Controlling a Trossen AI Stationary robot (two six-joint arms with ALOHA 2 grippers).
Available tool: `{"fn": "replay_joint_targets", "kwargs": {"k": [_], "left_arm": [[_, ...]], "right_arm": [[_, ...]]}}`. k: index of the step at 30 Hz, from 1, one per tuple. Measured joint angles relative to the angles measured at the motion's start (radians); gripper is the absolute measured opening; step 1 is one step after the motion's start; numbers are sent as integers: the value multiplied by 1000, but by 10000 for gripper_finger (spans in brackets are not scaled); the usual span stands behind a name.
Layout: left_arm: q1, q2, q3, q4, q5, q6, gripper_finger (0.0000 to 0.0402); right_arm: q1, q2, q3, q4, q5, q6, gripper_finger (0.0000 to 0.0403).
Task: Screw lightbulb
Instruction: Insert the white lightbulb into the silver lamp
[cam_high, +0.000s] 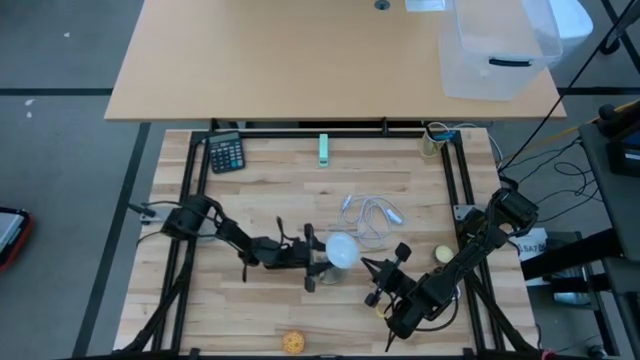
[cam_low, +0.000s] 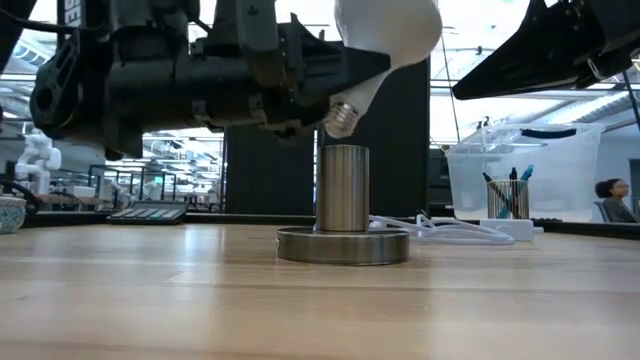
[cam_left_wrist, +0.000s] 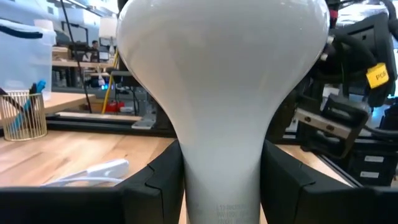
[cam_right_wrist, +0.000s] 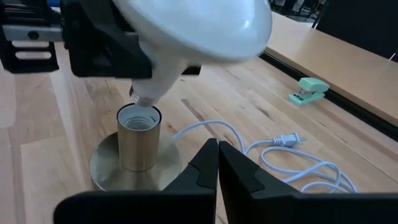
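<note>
Low view: my left gripper (cam_low: 300, 95) clamps the lightbulb (cam_low: 385, 40) by its neck, tilted, screw base just above the lamp socket (cam_low: 343, 188), not touching.
Left fingers (cam_left_wrist: 155, 186): pressed on both sides of the bulb's neck.
Right gripper (cam_right_wrist: 217, 168): clenched on nothing, near the socket base.
White cord (cam_right_wrist: 292, 158): coiled beside the socket.
Stapler (cam_right_wrist: 309, 89): well beyond the socket.

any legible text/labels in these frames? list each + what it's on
"PCB": partly visible on a yellow tag on the right arm, left wrist view.
Faint print on the lightbulb neck near the base: too blurred to read.
Calculator keys and display: too small to read.
White sticker by the right arm's base: unreadable.
</note>
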Motion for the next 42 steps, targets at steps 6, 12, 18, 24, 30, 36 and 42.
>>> {"fn": "replay_joint_targets", "kwargs": {"k": [6, 12, 18, 24, 30, 36, 42], "left_arm": [[-3, 2, 2, 1, 0, -1, 163], [-14, 2, 2, 1, 0, -3, 163], [-14, 12, 2, -1, -1, -3, 163], [-13, 19, 2, 1, -3, -1, 163], [-12, 19, 2, 2, -4, 1, 163], [-11, 19, 2, 2, -4, 0, 163], [-11, 19, 2, 1, -4, 0, 163]], "right_arm": [[-2, 0, 0, -1, 0, 18, 0], [-2, 0, 0, -6, 12, 15, 0], [-2, -7, 0, -13, 28, 15, 0], [-10, -27, 0, -33, 35, 15, 0], [-11, -43, 0, -41, 56, -9, 0], [-23, -71, 0, -40, 78, -29, 0], [-40, -112, 0, -45, 102, -87, 0]]}}
